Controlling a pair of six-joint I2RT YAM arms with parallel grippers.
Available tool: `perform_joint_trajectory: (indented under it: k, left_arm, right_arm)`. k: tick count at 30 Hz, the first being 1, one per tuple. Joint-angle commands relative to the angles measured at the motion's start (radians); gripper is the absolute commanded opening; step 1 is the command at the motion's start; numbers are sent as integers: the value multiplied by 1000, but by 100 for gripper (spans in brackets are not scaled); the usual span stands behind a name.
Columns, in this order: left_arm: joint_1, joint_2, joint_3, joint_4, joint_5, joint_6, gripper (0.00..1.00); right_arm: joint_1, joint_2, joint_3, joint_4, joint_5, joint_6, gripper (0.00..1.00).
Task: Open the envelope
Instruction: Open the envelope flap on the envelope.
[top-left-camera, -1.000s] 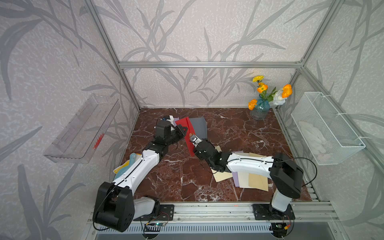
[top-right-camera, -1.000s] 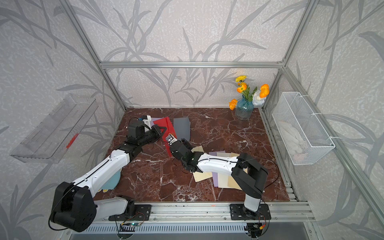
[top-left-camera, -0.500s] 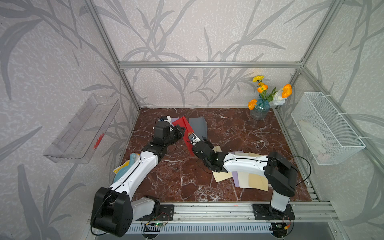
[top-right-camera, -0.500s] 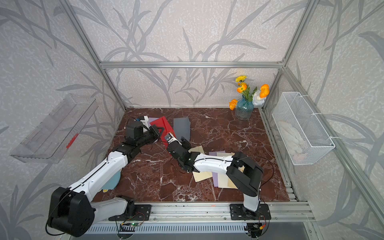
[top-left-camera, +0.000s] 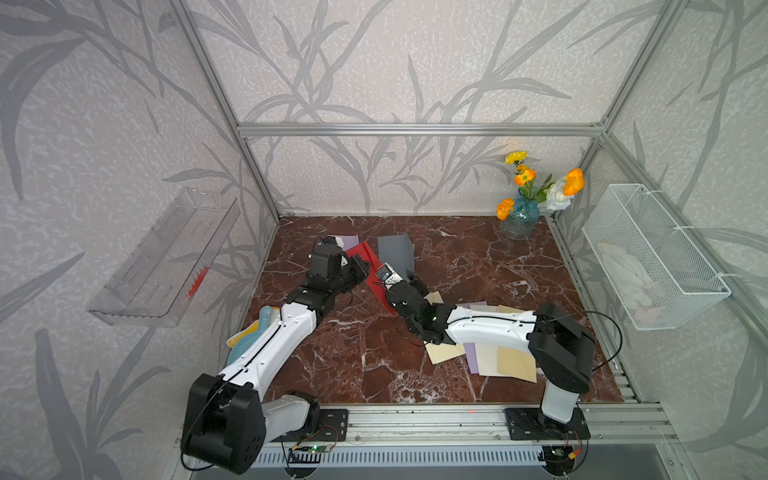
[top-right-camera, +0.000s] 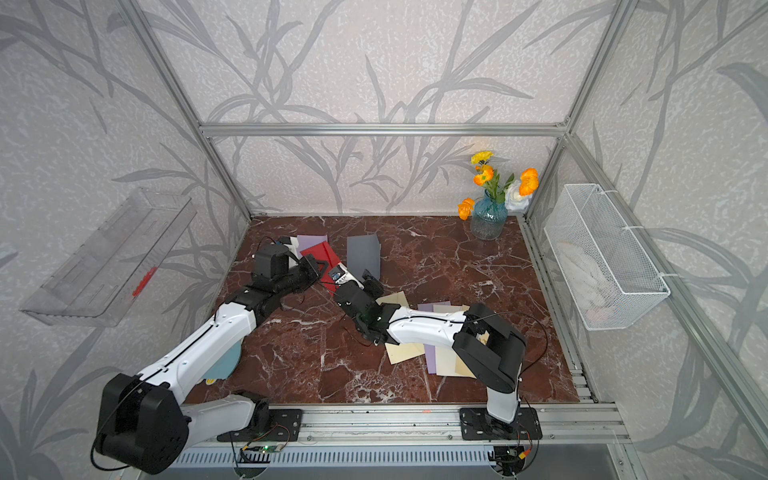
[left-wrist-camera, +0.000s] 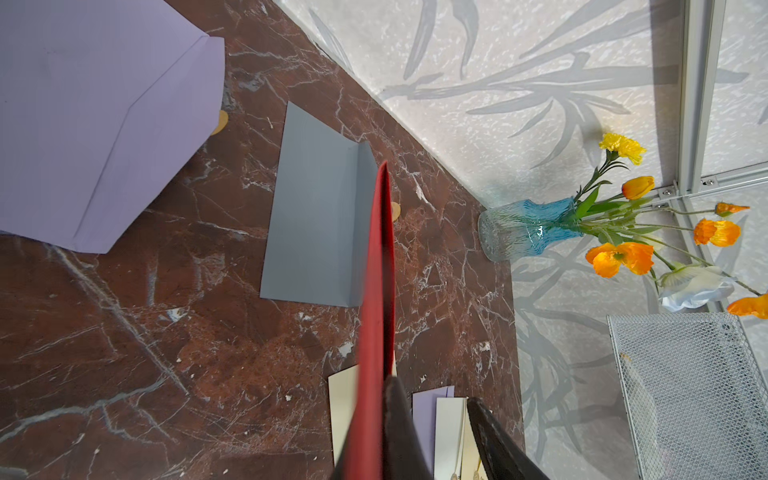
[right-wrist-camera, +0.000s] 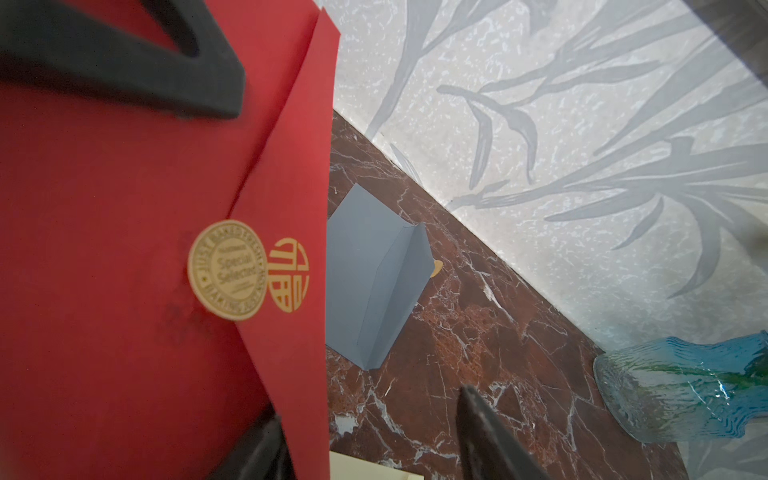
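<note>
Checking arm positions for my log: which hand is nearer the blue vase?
Right. The right hand, open at the red envelope's edge, is on the blue vase's side; the left hand, shut on that envelope, sits beyond it, farther from the vase.

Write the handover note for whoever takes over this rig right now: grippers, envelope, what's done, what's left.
Left gripper: shut on the red envelope, holding it upright on edge.
Right gripper: open, with the envelope's flap-side edge between its jaws and nothing gripped.
Done: envelope lifted and presented to the right arm.
Left: the gold sticker still seals the flap. Probably close on the flap edge and peel it open.
</note>
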Motion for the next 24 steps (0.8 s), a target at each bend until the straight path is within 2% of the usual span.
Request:
perform_joint_trajectory:
  k: [1, 17, 22, 24]
  left_arm:
    - [-8, 3, 28, -13, 26, 24, 0]
    - [-14, 2, 9, 7, 56, 31, 0]
    - [-13, -15, -5, -2, 58, 47, 0]
    - [-13, -21, -10, -9, 62, 56, 0]
  right_arm:
    - [-2, 12, 34, 42, 20, -16, 62]
    - [-9, 46, 62, 68, 24, -53, 68]
    - [-23, 30, 51, 47, 23, -27, 69]
    - [-60, 16, 41, 31, 13, -5, 69]
